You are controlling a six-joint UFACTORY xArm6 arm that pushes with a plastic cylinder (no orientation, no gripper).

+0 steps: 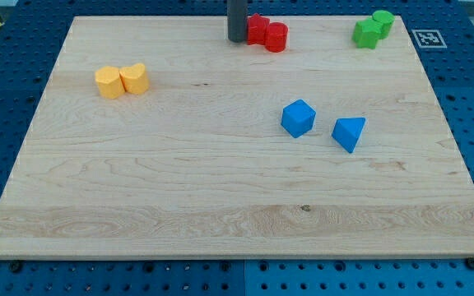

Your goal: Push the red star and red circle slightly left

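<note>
My tip (237,39) top centre, touching red star (256,30) left side | red circle (276,37) right of star | no pincer, bare rod.

light: bright, even | shadows: faint, short beneath blocks | focus: sharp | glare: none

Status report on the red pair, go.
My tip at the view's top, against the left side of the red star. Red circle touching the star's right. Tip on the wrong side for a leftward push.
</note>
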